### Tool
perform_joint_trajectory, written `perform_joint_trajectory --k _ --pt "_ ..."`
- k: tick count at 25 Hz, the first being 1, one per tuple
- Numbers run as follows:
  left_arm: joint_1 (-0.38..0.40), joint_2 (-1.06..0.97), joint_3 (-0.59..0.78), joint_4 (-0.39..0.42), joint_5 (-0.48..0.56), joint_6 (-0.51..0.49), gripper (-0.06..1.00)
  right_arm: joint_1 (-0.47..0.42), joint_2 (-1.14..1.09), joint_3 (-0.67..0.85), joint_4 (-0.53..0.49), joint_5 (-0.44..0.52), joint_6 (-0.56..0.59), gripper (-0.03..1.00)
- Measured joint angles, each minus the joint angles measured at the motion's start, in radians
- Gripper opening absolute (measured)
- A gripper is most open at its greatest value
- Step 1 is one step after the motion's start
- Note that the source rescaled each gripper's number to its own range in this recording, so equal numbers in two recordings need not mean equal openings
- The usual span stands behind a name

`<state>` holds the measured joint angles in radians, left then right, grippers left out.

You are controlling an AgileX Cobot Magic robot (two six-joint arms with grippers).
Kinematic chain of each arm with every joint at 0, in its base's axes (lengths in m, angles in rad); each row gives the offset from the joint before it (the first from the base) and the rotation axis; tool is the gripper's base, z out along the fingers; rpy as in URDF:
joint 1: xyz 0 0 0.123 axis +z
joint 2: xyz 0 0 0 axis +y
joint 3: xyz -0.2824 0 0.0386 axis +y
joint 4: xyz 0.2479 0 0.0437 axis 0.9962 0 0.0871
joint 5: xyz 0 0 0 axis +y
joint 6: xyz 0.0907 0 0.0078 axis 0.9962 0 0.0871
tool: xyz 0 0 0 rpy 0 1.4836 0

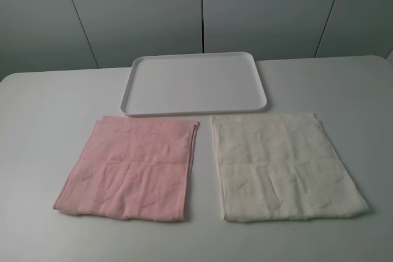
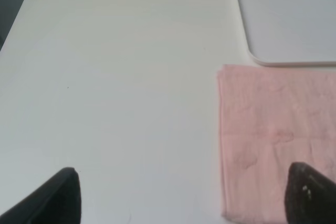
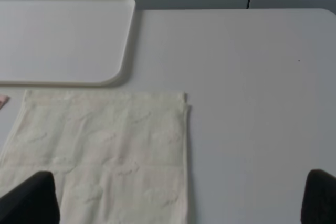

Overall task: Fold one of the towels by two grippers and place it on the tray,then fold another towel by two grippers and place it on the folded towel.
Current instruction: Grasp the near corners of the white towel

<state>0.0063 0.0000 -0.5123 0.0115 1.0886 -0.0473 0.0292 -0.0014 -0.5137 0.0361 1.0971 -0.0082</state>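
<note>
A pink towel lies flat on the white table at front left. A cream towel lies flat at front right. An empty white tray sits behind both. Neither gripper shows in the exterior high view. In the left wrist view my left gripper is open and empty, above the table beside the pink towel, with the tray beyond. In the right wrist view my right gripper is open and empty above the outer edge of the cream towel, with the tray beyond.
The white table has rounded back corners and ends close behind the tray. Grey wall panels stand behind it. Bare tabletop lies to the left of the pink towel and to the right of the cream towel.
</note>
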Motion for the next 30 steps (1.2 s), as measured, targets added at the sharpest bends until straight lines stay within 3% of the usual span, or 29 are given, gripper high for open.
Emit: perform_joint_trajectory --k 15,26,30 --pt "0.0 0.0 0.0 0.002 0.0 0.0 1.0 0.0 0.0 0.0 0.002 0.0 0.0 1.0" --pt "0.0 0.002 0.0 0.008 0.004 0.024 1.0 0.0 0.0 0.0 0.065 -0.004 -0.003 1.0" --pt "0.0 0.095 -0.03 -0.034 0.014 0.072 1.0 0.0 0.001 0.0 0.083 -0.009 -0.026 1.0"
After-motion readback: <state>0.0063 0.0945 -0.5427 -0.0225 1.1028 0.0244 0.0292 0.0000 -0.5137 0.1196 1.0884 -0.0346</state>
